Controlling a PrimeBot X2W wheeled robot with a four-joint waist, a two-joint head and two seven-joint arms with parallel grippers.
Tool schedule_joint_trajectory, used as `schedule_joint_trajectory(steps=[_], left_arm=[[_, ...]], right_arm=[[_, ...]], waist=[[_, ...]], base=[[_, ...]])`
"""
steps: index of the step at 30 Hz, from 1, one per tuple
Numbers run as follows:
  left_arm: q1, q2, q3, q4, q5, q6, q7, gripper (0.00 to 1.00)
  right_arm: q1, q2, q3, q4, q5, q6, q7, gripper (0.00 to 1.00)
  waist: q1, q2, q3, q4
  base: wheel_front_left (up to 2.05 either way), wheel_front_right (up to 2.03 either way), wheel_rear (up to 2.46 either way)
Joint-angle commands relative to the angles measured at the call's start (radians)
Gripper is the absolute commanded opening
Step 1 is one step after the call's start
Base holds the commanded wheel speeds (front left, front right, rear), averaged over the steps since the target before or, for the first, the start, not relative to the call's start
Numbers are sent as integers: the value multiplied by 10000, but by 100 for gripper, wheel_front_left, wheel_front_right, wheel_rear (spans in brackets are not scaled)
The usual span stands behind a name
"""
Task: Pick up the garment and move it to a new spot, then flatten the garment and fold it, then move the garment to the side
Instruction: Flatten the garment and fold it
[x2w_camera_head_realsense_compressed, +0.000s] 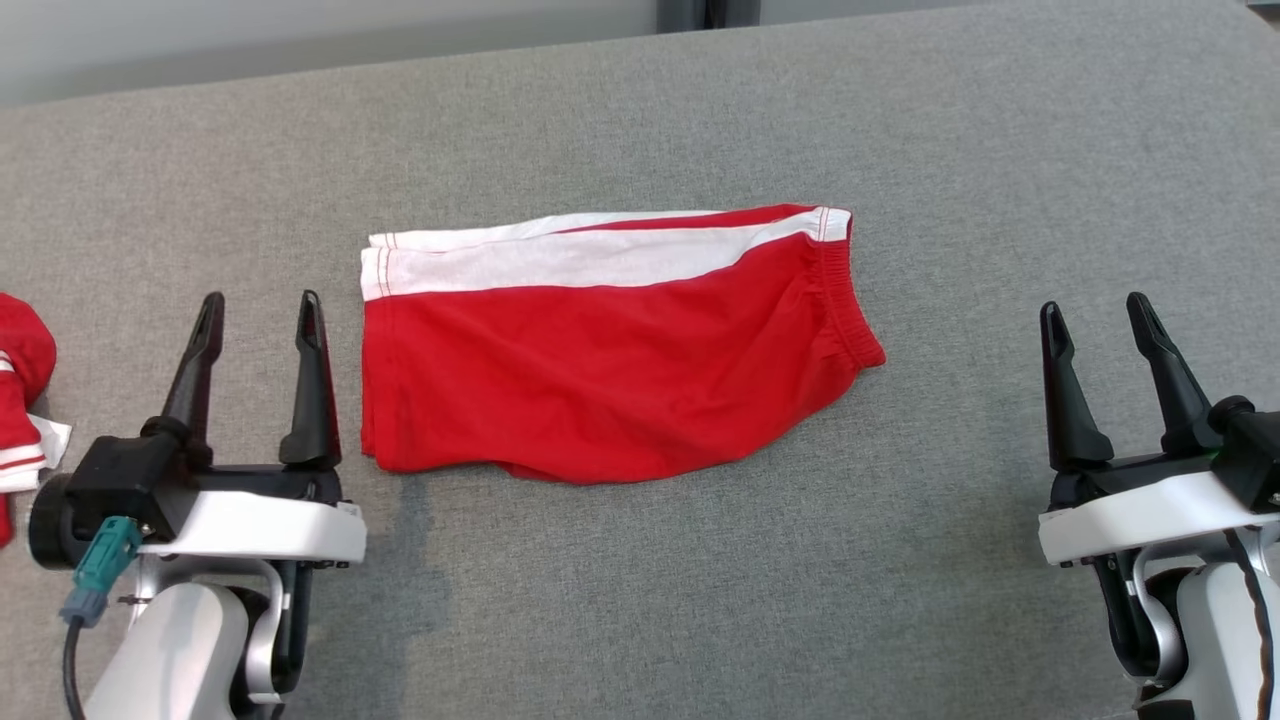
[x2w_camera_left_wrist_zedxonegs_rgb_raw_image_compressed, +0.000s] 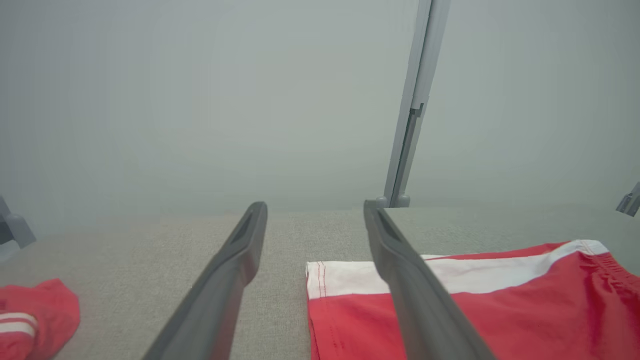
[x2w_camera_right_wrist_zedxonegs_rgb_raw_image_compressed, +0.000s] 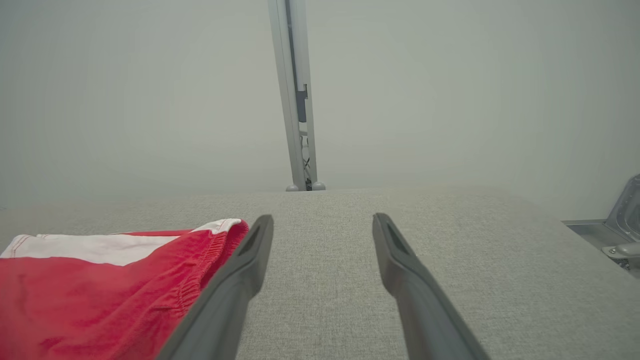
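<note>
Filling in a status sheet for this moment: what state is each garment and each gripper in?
red shorts: folded over, lying flat on the table
left gripper: open, empty, just beside the shorts' left edge
right gripper: open, empty, well apart from the shorts
second red garment: crumpled, left of the left gripper

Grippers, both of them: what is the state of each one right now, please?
Left gripper: open, fingers hold nothing, beside the folded red fabric shorts with a white stripe.
Right gripper: open, fingers hold nothing.
</note>
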Motion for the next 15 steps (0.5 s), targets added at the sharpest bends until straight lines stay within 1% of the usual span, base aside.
schedule_joint_trajectory(steps=[1,6,15], left_arm=[[26,118,81,-44,149,34,-49,100],[268,343,438,-71,557,-102,-59,100],[467,215,576,47,624,-207,-62,100]], right_arm=[[-8,-66,-40,-44,-132,-3,29,100],[180,-100,-89,-159,-393,-3,213,100],[243,-70,-165,-253,-498,-3,362,100]], waist=[[0,0,-81,6],[0,0,-274,50],[0,0,-281,148]], base=[[0,0,0],[0,0,0],[0,0,0]])
